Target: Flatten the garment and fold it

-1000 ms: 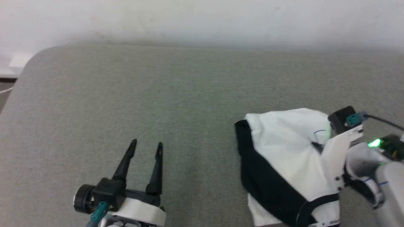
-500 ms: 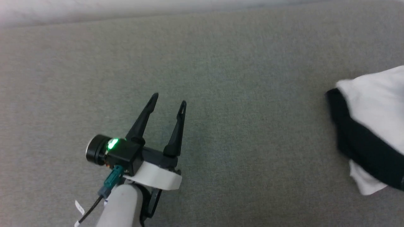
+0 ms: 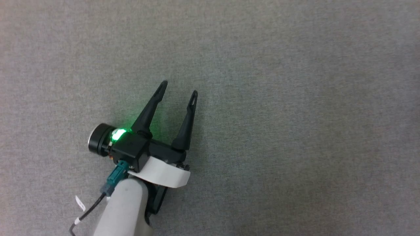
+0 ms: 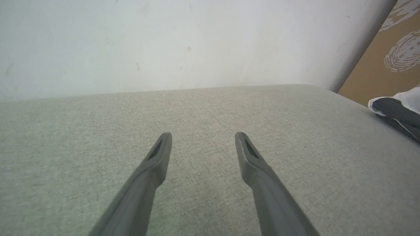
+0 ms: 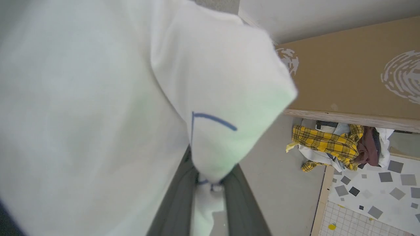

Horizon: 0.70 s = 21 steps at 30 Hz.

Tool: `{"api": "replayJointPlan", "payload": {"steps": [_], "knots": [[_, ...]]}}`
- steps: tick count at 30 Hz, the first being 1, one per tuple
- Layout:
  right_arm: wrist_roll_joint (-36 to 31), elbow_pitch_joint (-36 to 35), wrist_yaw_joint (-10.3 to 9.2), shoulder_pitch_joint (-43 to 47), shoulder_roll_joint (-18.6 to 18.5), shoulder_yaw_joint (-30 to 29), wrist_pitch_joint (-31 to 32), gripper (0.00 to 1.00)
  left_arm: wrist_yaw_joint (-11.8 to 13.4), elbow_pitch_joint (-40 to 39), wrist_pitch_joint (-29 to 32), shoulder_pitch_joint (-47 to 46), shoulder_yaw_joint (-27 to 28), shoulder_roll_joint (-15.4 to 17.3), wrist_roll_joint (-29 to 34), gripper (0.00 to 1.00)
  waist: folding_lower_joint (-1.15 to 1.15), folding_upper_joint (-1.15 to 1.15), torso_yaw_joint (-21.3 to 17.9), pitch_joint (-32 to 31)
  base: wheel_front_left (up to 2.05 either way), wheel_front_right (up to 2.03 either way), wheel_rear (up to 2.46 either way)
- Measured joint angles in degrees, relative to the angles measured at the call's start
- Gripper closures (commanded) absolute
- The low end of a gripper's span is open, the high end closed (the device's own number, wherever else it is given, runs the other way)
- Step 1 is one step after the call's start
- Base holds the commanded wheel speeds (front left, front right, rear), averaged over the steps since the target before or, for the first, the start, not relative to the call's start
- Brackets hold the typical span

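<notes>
Currently the left gripper [image 3: 179,89] hangs low over the grey fabric-covered surface [image 3: 295,98] with its two dark fingers spread wide and nothing between them; a green light glows on its wrist housing. In the left wrist view, this gripper [image 4: 203,136] points across the surface toward a white wall [image 4: 164,42], and the garment [image 4: 397,109] lies well off to its right, a dark sleeve edged in white, with a brown cardboard box [image 4: 387,59] beyond it. The right gripper [image 5: 211,193] has its fingers drawn close together, pinching a fold of the garment [image 5: 98,98]. The white cloth, which bears a thin blue line [image 5: 213,119], bunches over and ahead of the fingertips. Right of that gripper stands the cardboard box [image 5: 344,82], with a heap of yellow plaid cloth [image 5: 328,142] on the floor.
</notes>
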Motion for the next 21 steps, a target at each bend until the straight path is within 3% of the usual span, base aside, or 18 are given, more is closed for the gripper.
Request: {"api": "replayJointPlan", "payload": {"steps": [6, 7, 8, 21], "knots": [[-5.3, 6.0, 0.01, -1.3, 1.0, -4.1, -3.8, 1.0, -0.1, -0.7, 0.0, -1.5, -0.4, -0.1, 0.0, 0.0, -0.01, 0.0, 0.9, 2.1, 0.0, 0.0, 0.0], [-6.3, 6.7, 0.01, -1.4, 1.5, -5.0, -4.5, 0.65, -0.1, -0.7, 0.0, -1.5, -0.3, -0.2, 0.0, 0.0, 0.0, 0.0, 1.1, 2.2, 0.0, 0.0, 0.0], [-7.2, 7.1, 0.01, -1.6, 1.9, -5.8, -5.3, 0.0, -0.1, -0.7, 0.0, -1.5, -0.2, -0.3, 0.0, 0.0, 0.0, 0.0, 1.2, 2.2, 0.0, 0.0, 0.0], [-13.9, 5.4, 0.01, -5.8, 9.2, -7.2, -13.3, 0.0, 0.0, 2.2, 0.0, 5.2, 2.8, -0.4, -0.9, 0.0, -0.01, 0.0, 1.2, -6.3, 0.0, 0.0, 0.0]]}}
